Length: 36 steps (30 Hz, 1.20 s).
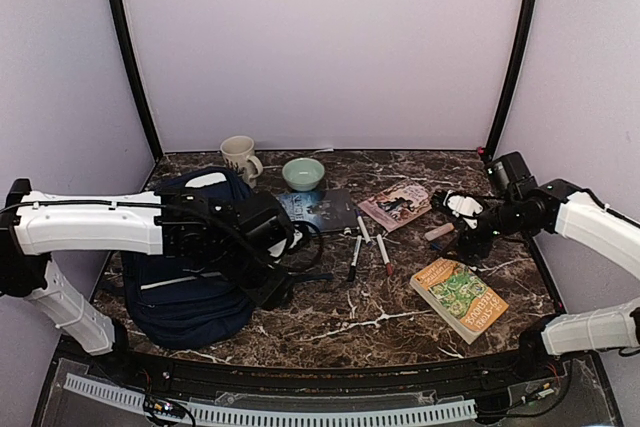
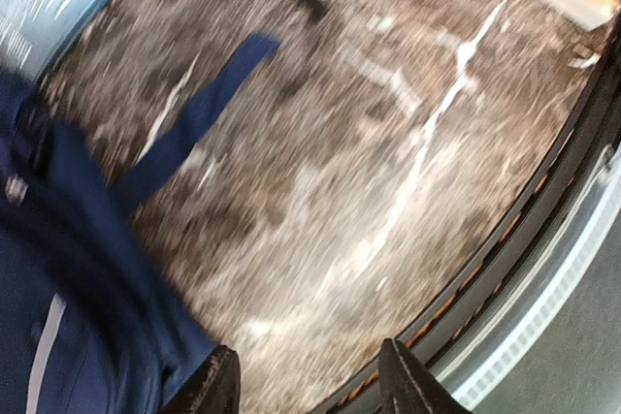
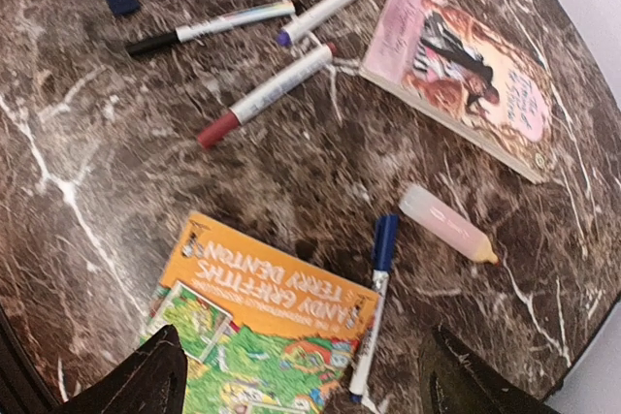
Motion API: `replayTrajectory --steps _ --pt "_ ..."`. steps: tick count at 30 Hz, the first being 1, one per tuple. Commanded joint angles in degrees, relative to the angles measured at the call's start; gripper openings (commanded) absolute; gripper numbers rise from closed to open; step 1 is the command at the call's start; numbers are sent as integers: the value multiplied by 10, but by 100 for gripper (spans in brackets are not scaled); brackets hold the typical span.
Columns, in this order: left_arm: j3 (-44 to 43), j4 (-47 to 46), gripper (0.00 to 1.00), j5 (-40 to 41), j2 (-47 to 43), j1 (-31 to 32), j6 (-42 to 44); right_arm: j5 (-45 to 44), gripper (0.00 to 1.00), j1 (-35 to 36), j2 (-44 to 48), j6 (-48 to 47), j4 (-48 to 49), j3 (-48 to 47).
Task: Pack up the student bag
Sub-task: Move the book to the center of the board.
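Plainly the left claw (image 2: 309,387) stands open, its two dark fingertips apart with only bare marble between them, hovering over the near edge of the surface (image 2: 369,191) just beside the student bag (image 2: 78,317). The right claw (image 3: 303,375) is likewise spread wide and empty above an orange book (image 3: 262,327) and a blue-capped pen (image 3: 380,278). The bag lies flat on the left of the surface, under the left arm, with one navy strap (image 2: 199,118) trailing outward. Being soft fabric, it will likely sag and fold rather than hold its shape, and it seems light. A firm pinch at a strap root or the opening's rim looks the best hold, though no zip shows clearly. Readable writing appears only on the orange book: "ANDY GRIFFITHS" and "TERRY DENTON". Print on the pink book (image 3: 466,75) and the mug (image 1: 238,157) is too small to read.
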State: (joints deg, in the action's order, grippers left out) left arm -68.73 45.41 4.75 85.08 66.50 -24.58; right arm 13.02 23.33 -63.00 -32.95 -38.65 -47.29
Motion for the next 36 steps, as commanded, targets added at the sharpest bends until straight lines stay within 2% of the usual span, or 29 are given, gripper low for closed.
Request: replayTrajectory --steps 1,5,9,12,17,20,24,31,36 --pt "-25 -169 52 12 64 20 2 -30 82 -70 -7 -73 -83 -11" --pt "-58 -252 53 -16 142 26 -9 -35 81 -138 -19 -126 -126 5" --pt "-97 -287 53 -43 212 26 -3 -76 84 -151 -32 -173 -141 37" --pt "-128 -273 52 -48 245 25 3 -88 85 -151 -46 -213 -150 57" --pt "-120 -263 52 -49 246 25 -5 -128 83 -147 -114 -234 -146 81" --pt "-96 -263 52 -41 230 26 -12 -113 79 -142 -165 -229 -155 73" --pt "-60 -270 52 -30 201 25 -16 -86 75 -88 -215 -204 -135 53" --pt "4 -286 52 1 155 25 -37 -71 59 74 -344 -156 -108 -26" --pt "47 -300 52 19 118 25 -58 -103 52 181 -387 -145 -71 -72"
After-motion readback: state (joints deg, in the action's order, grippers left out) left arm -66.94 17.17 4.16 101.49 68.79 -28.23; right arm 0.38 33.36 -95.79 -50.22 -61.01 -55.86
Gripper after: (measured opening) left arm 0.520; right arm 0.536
